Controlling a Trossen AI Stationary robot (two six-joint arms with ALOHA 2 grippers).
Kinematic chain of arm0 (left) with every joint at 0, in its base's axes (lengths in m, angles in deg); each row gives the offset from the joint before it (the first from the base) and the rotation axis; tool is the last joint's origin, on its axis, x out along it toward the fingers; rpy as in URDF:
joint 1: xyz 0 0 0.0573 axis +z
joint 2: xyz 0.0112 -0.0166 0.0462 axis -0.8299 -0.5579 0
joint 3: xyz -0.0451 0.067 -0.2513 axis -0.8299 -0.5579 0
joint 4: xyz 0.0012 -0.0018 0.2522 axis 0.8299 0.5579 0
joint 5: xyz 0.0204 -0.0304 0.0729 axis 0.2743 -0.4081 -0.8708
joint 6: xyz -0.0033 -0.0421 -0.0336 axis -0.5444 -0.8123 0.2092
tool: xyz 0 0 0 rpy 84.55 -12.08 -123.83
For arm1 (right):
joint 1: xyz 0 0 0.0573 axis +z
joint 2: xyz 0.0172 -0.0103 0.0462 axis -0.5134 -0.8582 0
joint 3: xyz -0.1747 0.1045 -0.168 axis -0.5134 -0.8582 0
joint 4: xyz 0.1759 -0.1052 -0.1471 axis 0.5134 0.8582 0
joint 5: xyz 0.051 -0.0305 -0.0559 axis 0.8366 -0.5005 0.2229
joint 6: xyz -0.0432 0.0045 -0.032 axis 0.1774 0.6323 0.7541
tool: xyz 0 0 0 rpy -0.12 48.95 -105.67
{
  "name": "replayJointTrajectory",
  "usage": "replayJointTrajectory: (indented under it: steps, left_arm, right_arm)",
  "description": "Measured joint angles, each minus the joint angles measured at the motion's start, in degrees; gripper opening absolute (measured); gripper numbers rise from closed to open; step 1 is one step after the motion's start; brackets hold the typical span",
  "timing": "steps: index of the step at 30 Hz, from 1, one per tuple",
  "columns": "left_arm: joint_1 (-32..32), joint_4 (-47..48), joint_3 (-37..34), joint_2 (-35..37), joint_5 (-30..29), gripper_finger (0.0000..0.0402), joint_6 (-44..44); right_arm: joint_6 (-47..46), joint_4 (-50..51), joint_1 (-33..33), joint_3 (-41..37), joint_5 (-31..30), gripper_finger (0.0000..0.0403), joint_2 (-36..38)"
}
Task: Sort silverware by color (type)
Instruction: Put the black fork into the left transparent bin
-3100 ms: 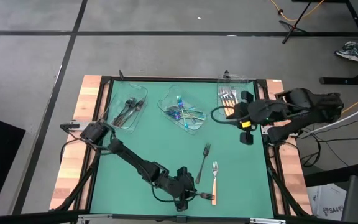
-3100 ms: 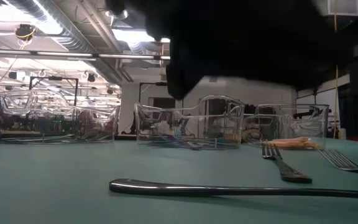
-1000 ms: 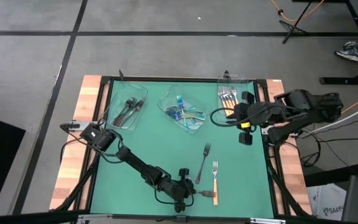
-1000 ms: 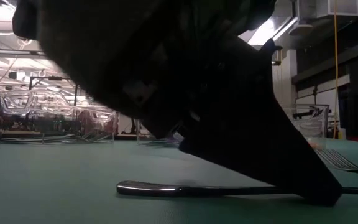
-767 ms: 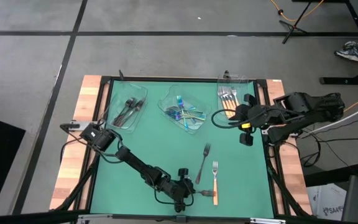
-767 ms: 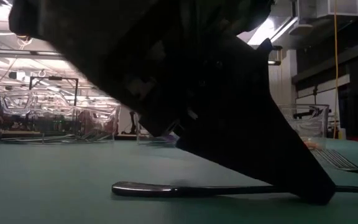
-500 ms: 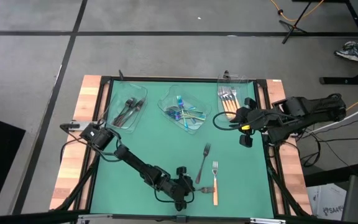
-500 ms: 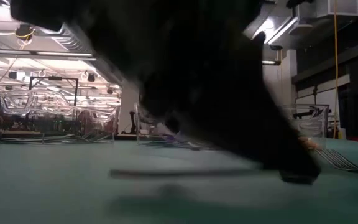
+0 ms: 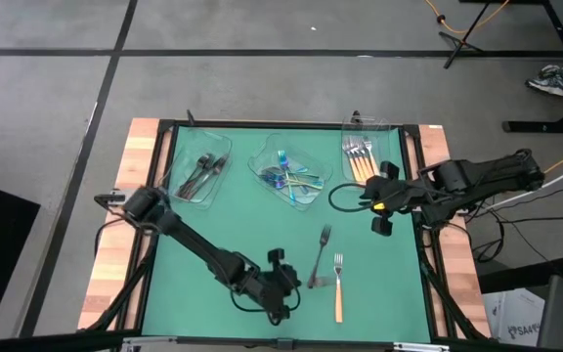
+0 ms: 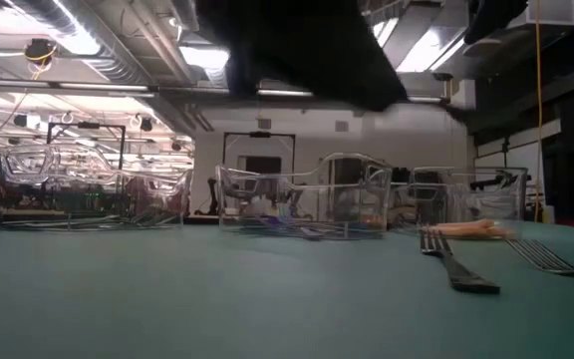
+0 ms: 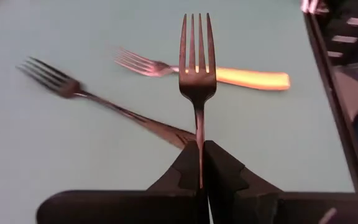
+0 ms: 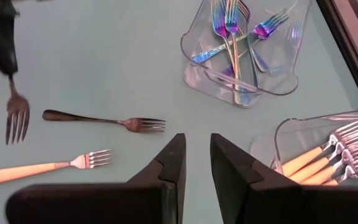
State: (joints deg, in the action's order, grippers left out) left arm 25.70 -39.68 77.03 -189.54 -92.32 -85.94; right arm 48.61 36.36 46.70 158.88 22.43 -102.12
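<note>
Left tool (image 11: 202,163) pinching dark fork (image 11: 197,62) by handle, lifted near worktop (image 9: 233,225) front edge | I judge it stiff, light, slippery; grip mid-handle | right tool (image 12: 197,163) slightly spread, empty

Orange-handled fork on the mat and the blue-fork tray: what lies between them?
High view: one dark fork lies between the orange-handled fork and the tray; otherwise bare mat.

L gripper (image 11: 201,163) jaws now shut on dark fork (image 11: 196,68), lifted off table (image 9: 233,225).
</note>
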Motion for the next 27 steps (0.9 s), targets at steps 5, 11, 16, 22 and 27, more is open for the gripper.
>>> replayJointTrajectory:
  steps: [5, 11, 16, 22, 27]
  left_arm:
    - [0.0, 9.8, 0.0, 6.2, -5.5, 0.0003, -1.1]
    - [0.0, 22.5, 0.0, 14.7, -12.6, 0.0003, -1.6]
    - [0.5, 34.0, 0.0, 22.0, -16.9, 0.0003, -5.5]
    - [0.9, 49.0, 0.1, 30.0, -22.3, 0.0002, -11.9]
    - [1.9, 59.6, 0.1, 34.3, -25.2, 0.0002, -17.6]
  right_arm:
    - [0.0, -0.1, 0.0, -0.1, 0.0, 0.0062, 0.0]
    - [0.0, -0.2, 0.0, -0.1, 0.0, 0.0062, 0.0]
    - [0.0, -0.5, 0.0, -0.1, 0.0, 0.0062, 0.0]
    - [0.0, -0.7, 0.0, -0.1, 0.0, 0.0062, 0.0]
    - [0.0, -1.0, 0.0, -0.1, 0.0, 0.0062, 0.0]
